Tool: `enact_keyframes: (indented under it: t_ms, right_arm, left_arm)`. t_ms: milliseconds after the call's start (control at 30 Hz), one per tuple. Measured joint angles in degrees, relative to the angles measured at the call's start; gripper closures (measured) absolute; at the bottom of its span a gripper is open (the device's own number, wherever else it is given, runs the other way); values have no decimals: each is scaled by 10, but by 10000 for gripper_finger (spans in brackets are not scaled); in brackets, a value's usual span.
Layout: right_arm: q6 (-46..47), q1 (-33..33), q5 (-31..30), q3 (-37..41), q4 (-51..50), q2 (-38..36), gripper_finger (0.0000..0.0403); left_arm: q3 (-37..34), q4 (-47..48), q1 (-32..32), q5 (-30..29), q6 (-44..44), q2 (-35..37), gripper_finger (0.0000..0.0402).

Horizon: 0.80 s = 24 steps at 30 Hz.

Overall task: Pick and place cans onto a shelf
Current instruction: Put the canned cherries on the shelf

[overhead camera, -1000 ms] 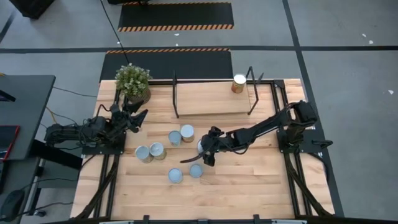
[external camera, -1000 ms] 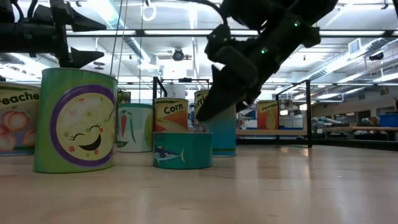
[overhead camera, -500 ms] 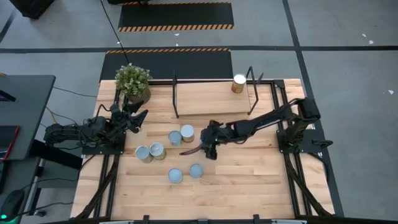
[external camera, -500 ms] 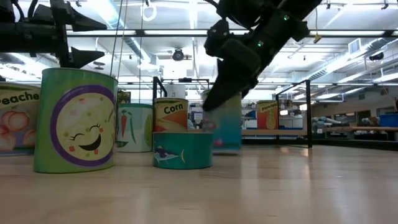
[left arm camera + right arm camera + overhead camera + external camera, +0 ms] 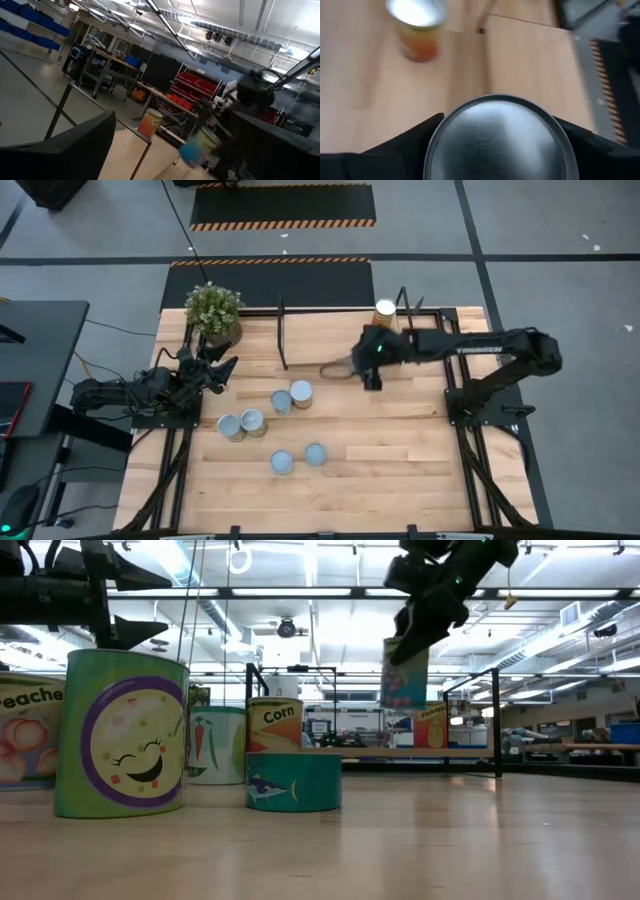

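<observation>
High view: right gripper [image 5: 352, 367] is out over the shelf [image 5: 310, 345], carrying a can, though the can itself is mostly lost under the arm here. An orange can [image 5: 384, 313] stands at the shelf's far right end. Six loose cans [image 5: 301, 393] sit on the table [image 5: 400, 470] in front of the shelf, towards the left. Left gripper [image 5: 222, 366] is parked at the table's left side beside the potted plant [image 5: 213, 310], fingers spread.

Low view: right gripper [image 5: 415, 635] holds a teal can [image 5: 404, 676] in the air above shelf level, upright. On the table: big green smiley can [image 5: 122, 734], corn can [image 5: 274, 724], flat teal fish can [image 5: 293, 781].

Left wrist view: blurry; the carried can [image 5: 198, 146] shows near the orange can [image 5: 150, 123]; probably over the shelf.

Right wrist view: fingers [image 5: 400, 147] clamp the silver-topped can [image 5: 501, 140] from both sides. Another orange can [image 5: 418, 26] stands on the table beyond it.
</observation>
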<state>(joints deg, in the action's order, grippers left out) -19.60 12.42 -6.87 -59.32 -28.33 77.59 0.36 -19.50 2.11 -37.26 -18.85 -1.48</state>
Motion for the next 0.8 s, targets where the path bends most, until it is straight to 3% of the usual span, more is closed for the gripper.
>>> enact_keyframes:
  t_ms: [167, 400, 567, 800]
  right_arm:
    - [-51, 94, 47, 19, -2, 4, 88]
    - [-78, 183, 80, 23, -5, 35, 64]
    - [-80, 204, 83, 23, -28, 39, 41]
    - [-84, 188, 30, 7, -71, 33, 22]
  left_arm:
    - [0, -2, 0, 0, 1, 0, 5]
    - [0, -2, 0, 0, 1, 0, 5]
    - [0, -2, 0, 0, 2, 0, 5]
    - [0, -2, 0, 0, 2, 0, 5]
